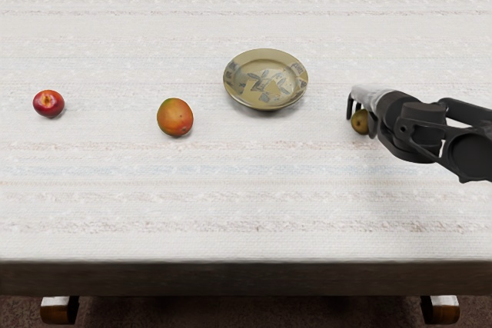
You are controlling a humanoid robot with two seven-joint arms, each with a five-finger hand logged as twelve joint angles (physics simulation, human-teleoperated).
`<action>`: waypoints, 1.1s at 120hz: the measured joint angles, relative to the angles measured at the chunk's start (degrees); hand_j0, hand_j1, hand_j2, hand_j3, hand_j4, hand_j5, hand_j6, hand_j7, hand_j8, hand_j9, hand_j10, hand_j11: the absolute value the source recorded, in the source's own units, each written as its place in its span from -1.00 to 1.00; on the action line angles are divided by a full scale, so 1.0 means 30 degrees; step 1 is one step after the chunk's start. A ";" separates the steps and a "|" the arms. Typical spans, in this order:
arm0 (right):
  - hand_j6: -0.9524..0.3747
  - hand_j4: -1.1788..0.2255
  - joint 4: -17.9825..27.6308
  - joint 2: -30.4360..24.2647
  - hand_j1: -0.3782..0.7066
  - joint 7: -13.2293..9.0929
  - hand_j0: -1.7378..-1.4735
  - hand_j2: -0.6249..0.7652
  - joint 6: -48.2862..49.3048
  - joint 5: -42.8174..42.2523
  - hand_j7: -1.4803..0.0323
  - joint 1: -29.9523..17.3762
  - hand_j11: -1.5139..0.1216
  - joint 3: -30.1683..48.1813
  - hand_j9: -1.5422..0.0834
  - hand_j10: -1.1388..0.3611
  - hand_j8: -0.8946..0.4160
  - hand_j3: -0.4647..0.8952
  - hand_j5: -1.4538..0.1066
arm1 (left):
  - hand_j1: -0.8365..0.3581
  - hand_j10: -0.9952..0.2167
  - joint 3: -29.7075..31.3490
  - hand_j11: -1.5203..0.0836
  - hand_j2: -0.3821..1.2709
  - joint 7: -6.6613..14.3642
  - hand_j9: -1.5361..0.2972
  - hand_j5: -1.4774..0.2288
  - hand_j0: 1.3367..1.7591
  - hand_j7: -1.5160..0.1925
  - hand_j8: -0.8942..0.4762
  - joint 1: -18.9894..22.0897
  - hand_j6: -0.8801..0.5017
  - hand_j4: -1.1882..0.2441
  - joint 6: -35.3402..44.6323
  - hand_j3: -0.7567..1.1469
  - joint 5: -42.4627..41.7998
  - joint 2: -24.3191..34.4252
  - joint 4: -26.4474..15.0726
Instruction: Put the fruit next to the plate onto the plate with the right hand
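An olive-green plate (265, 78) with a dark pattern sits at the table's middle back. To its right a small yellow-green fruit (359, 121) lies on the table, partly hidden by my right hand (361, 109). The hand comes in from the right edge and its fingers curl down over and around the fruit. I cannot tell whether they grip it or only touch it. The fruit still rests on the table. An orange-red mango (175, 117) lies left of the plate.
A small red apple (48, 103) lies far left. The pale cloth-covered table (246, 205) stretches wide in front, and its front edge runs along the bottom of the view.
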 joint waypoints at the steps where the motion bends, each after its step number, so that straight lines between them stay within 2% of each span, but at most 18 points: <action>1: -0.20 -0.18 0.0001 -0.0010 0.10 0.0001 -0.31 0.04 -0.0039 0.0023 -0.14 -0.0007 -0.23 0.0014 -0.16 0.13 -0.03 -0.31 -0.26 | 0.95 0.61 0.0000 0.87 -0.53 0.0000 0.65 0.70 0.52 0.75 0.28 0.0000 0.25 0.63 0.0000 -0.21 0.0000 0.0000 0.0000; 15: -0.06 -0.18 -0.0006 -0.0174 0.20 0.0021 -0.34 0.12 -0.0398 0.0211 -0.19 -0.0067 -0.28 0.0399 -0.23 0.07 0.06 -0.31 -0.33 | 0.95 0.61 0.0002 0.87 -0.53 0.0001 0.65 0.70 0.52 0.75 0.28 0.0000 0.25 0.63 0.0000 -0.21 0.0000 0.0000 0.0000; 69: 0.00 -0.12 0.0082 -0.0382 0.25 0.0020 -0.36 0.17 -0.0468 0.0770 -0.28 0.0785 -0.32 0.1312 -0.30 0.08 0.12 -0.32 -0.44 | 0.95 0.61 0.0005 0.87 -0.53 0.0002 0.65 0.71 0.52 0.75 0.28 0.0000 0.25 0.63 0.0000 -0.20 -0.0001 0.0000 0.0001; 85: 0.00 -0.19 0.0837 -0.0340 0.23 0.0028 -0.36 0.19 -0.0514 0.0717 -0.33 0.1455 -0.38 0.1402 -0.35 -0.06 0.09 -0.32 -0.47 | 0.95 0.61 0.0005 0.87 -0.53 0.0002 0.65 0.71 0.52 0.75 0.28 0.0000 0.25 0.63 0.0000 -0.20 -0.0001 0.0000 0.0001; 104: -0.04 -0.28 0.1807 -0.0202 0.26 0.0026 -0.38 0.36 -0.0782 0.0653 -0.35 0.2172 -0.42 0.1430 -0.38 -0.27 0.00 -0.31 -0.50 | 0.95 0.61 0.0005 0.87 -0.53 0.0002 0.65 0.71 0.52 0.75 0.28 0.0000 0.25 0.63 0.0000 -0.20 -0.0001 0.0000 0.0001; 132: 0.00 -0.32 0.2250 0.0835 0.32 0.0024 -0.40 0.44 -0.0833 0.0698 -0.37 0.3554 -0.48 0.1442 -0.43 -0.38 0.03 -0.31 -0.57 | 0.95 0.61 0.0006 0.87 -0.53 0.0002 0.65 0.71 0.52 0.75 0.28 0.0000 0.25 0.63 0.0000 -0.20 -0.0001 0.0000 0.0001</action>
